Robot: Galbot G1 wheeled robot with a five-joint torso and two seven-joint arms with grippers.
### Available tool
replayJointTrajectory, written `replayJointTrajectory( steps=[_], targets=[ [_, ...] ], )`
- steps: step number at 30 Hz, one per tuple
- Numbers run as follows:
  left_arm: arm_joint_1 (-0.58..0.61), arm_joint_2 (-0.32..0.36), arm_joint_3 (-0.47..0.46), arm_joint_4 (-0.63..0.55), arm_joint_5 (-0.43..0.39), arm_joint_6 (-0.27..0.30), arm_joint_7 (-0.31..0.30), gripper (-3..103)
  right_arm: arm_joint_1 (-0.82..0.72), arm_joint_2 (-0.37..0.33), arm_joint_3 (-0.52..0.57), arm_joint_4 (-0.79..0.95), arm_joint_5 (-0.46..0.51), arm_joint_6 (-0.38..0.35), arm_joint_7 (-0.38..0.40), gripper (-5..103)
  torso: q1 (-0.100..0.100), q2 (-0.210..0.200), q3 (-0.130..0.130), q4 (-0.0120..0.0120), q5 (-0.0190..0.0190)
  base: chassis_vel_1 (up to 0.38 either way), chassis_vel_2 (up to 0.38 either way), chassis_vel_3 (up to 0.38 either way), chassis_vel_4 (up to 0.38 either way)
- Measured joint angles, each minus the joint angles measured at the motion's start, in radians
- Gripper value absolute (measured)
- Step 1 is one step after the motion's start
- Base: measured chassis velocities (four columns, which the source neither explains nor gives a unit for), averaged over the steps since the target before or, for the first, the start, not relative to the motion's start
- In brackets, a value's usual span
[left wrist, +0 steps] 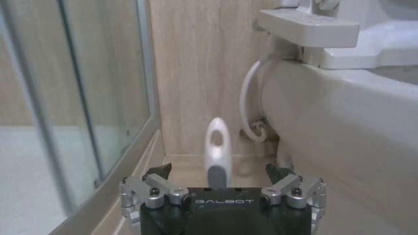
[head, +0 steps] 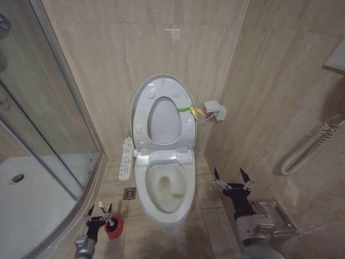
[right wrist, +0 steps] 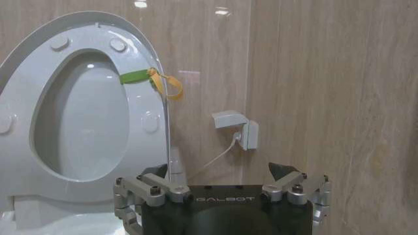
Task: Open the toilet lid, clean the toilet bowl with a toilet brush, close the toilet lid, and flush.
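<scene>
The toilet lid point(head: 164, 121) stands raised against the back wall, with the ring seat up in front of it and a green-yellow band point(head: 186, 109) on the right edge. Below it the toilet bowl point(head: 164, 189) lies open, with brownish stains inside. A red brush holder point(head: 114, 227) sits on the floor left of the bowl. In the left wrist view the toilet brush's white looped handle point(left wrist: 217, 147) rises between the spread fingers of my left gripper point(left wrist: 219, 174), which is open around it. My right gripper point(head: 229, 174) hangs open and empty, right of the bowl; its wrist view faces the raised lid point(right wrist: 81, 117).
A long white button panel point(head: 126, 157) sticks out on the toilet's left. The glass shower wall point(head: 43, 118) and white tray point(head: 27, 199) close off the left side. A floor drain point(head: 129, 193), a wall box point(head: 214, 110), a metal rack point(head: 275, 216) and a hose point(head: 307, 148) are nearby.
</scene>
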Motion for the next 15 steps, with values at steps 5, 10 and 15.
replayJointTrajectory(
  steps=[5, 10, 15],
  targets=[
    [-0.014, -0.002, 0.007, 0.019, 0.001, -0.003, 0.011, 96, 0.0, 0.0, 0.0, 0.0, 0.0, 0.0, 0.0, 100, 0.0, 0.0, 0.0, 0.0001, 0.0, 0.0, 0.0, 0.0, 0.0],
    [-0.011, -0.01, 0.008, 0.027, 0.004, -0.013, 0.02, 74, 0.0, 0.0, 0.0, 0.0, 0.0, 0.0, 0.0, 100, 0.0, 0.0, 0.0, 0.0001, 0.0, 0.0, 0.0, 0.0, 0.0],
    [-0.006, -0.015, -0.004, 0.036, 0.011, -0.025, 0.049, 74, 0.0, 0.0, 0.0, 0.0, 0.0, 0.0, 0.0, 100, 0.0, 0.0, 0.0, 0.0001, 0.0, 0.0, 0.0, 0.0, 0.0]
  ],
)
